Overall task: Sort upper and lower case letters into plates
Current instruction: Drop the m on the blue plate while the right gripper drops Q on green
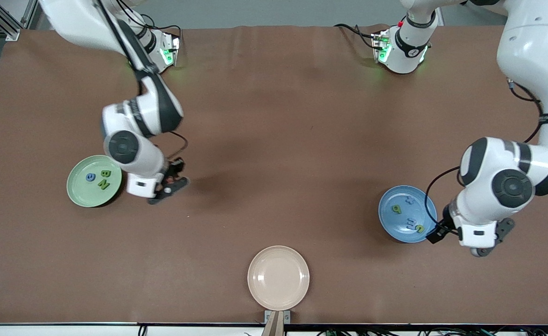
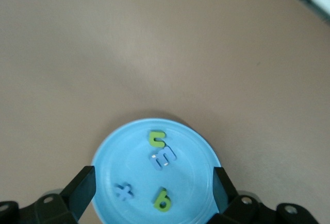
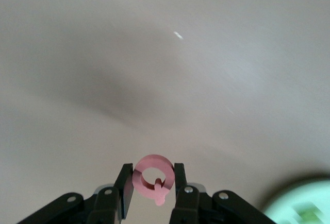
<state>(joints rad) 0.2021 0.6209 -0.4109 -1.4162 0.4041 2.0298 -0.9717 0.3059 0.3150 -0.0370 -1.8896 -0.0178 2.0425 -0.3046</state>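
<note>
My right gripper [image 3: 153, 184] is shut on a pink letter Q [image 3: 152, 174], held up in the air. In the front view this gripper [image 1: 171, 182] hangs just beside the mint green plate [image 1: 79, 189], which holds a blue e [image 1: 90, 177], a green B [image 1: 105, 173] and a green N [image 1: 103, 184]. My left gripper [image 2: 153, 190] stands open and empty above the blue plate [image 2: 111, 154], fingers [image 2: 81, 189] on either side of it. That plate [image 1: 390, 223] carries a green u-like letter [image 2: 157, 138], a blue m [image 2: 163, 158], a blue t-like shape [image 2: 124, 191] and a green p-like letter [image 2: 163, 200].
A cream-beige plate [image 1: 278, 298] with nothing in it sits at the table's edge nearest the front camera, midway between the arms. Brown table surface [image 1: 278, 140] spreads between the plates.
</note>
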